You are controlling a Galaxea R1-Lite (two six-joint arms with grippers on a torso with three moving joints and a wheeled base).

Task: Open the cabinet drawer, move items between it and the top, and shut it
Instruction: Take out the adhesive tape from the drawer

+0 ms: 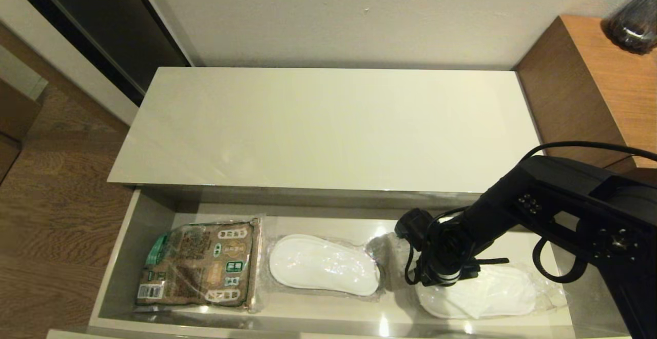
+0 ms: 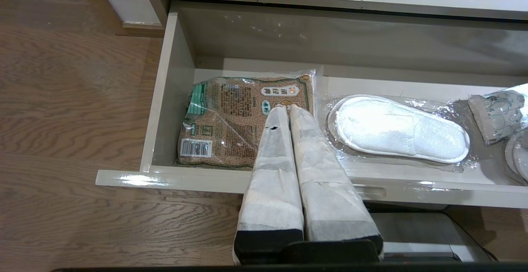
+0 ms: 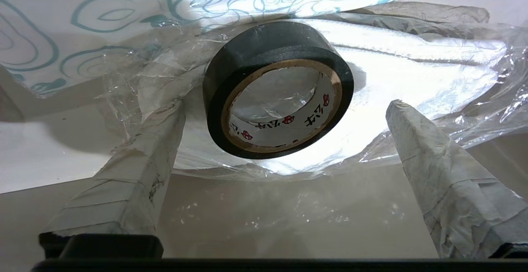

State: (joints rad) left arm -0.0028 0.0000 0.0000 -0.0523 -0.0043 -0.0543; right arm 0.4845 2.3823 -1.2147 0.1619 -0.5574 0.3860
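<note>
The cabinet drawer stands pulled out toward me, below the long off-white top of the low cabinet. On the drawer floor, at my left end, lies the brown-and-green printed packet, flat in its clear plastic. Just beside it, toward the middle, lies 1 clear-wrapped pair of white slippers. A 2nd wrapped pair lies at my right end, partly under my right arm.

My right gripper reaches down into the drawer's right part, its 2 taped fingers spread wide. Between them — touching neither — sits the small black tape roll, tilted on the plastic wrap of the right-hand slippers, its brown cardboard core facing my wrist camera. Behind the roll, in the right wrist view, lies a white crinkled sachet printed with blue-green swirls; the left wrist view shows the same sachet between the 2 slipper pairs.

My left gripper hovers in front of the drawer, above its front edge, with its wrapped fingers pressed together and nothing between them. In that view its tips line up with the packet, though I cannot tell whether they touch it.

A taller brown wooden unit stands beside the cabinet at my right — wood floor runs along my left.
</note>
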